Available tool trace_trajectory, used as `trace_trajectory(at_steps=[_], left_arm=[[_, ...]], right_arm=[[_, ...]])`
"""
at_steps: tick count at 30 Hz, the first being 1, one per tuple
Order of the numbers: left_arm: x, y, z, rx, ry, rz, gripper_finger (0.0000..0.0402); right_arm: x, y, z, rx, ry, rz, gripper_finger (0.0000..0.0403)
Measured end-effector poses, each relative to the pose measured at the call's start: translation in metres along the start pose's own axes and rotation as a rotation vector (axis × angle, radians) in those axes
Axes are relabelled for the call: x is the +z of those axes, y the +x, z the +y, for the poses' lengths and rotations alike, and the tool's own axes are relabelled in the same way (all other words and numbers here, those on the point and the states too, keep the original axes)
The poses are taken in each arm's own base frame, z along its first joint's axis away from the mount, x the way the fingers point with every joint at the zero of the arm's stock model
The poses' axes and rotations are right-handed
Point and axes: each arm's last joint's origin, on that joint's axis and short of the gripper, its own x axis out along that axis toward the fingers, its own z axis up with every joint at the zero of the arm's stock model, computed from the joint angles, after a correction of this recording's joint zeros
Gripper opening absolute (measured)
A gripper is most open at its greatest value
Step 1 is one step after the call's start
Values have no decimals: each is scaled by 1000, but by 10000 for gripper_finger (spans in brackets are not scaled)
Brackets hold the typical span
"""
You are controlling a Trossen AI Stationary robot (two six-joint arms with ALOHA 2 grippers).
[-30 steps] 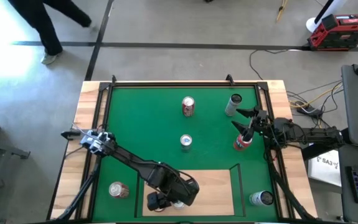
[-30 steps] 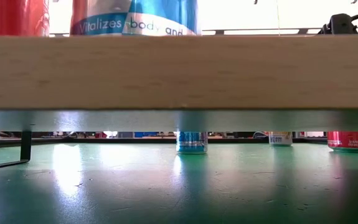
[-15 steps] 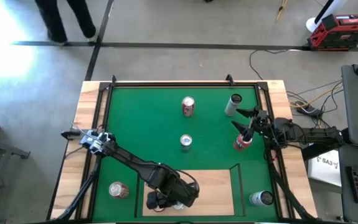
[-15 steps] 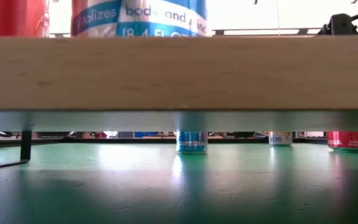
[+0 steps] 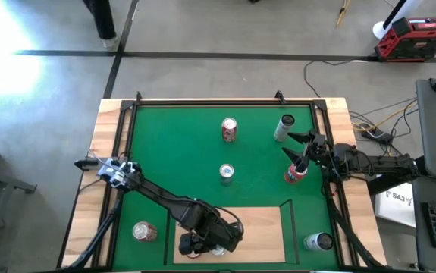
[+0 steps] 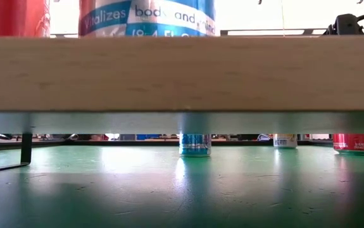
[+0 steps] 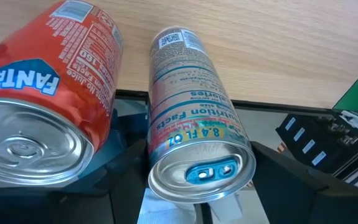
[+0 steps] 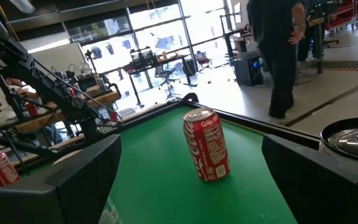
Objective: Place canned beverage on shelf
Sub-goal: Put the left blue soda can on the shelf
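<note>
Cans number eight on the table as I count them. On the shelf (image 5: 259, 227), at six o'clock on the green mat (image 5: 172, 159), the left gripper (image 5: 206, 246) has its fingers closed around a slim blue-and-silver can (image 7: 191, 118) printed "8.4 FL OZ" and "Nutrition Facts". The low view reads "Vitalizes body and" on its side. Just beside it on the board stands one orange Fanta can (image 7: 48, 106).

Out on the mat: one slim blue can (image 5: 227, 174) at the centre, one red can (image 5: 229, 130) toward twelve o'clock, one silver can (image 5: 284, 127) toward one o'clock, one red can (image 5: 296, 172) at three o'clock, one can (image 5: 144, 231) at eight and one (image 5: 318, 242) at four.

The right gripper (image 5: 299, 148) hangs spread wide and empty, just behind the can at three o'clock.
</note>
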Motion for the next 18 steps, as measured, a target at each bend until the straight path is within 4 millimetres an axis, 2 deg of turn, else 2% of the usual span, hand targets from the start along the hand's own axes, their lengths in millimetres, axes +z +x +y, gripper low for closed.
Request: trace_trajectory(at_steps=[18], left_arm=[[-2,0,0,18,-1,36,240]], right_arm=[[0,0,0,0,0,0,381]])
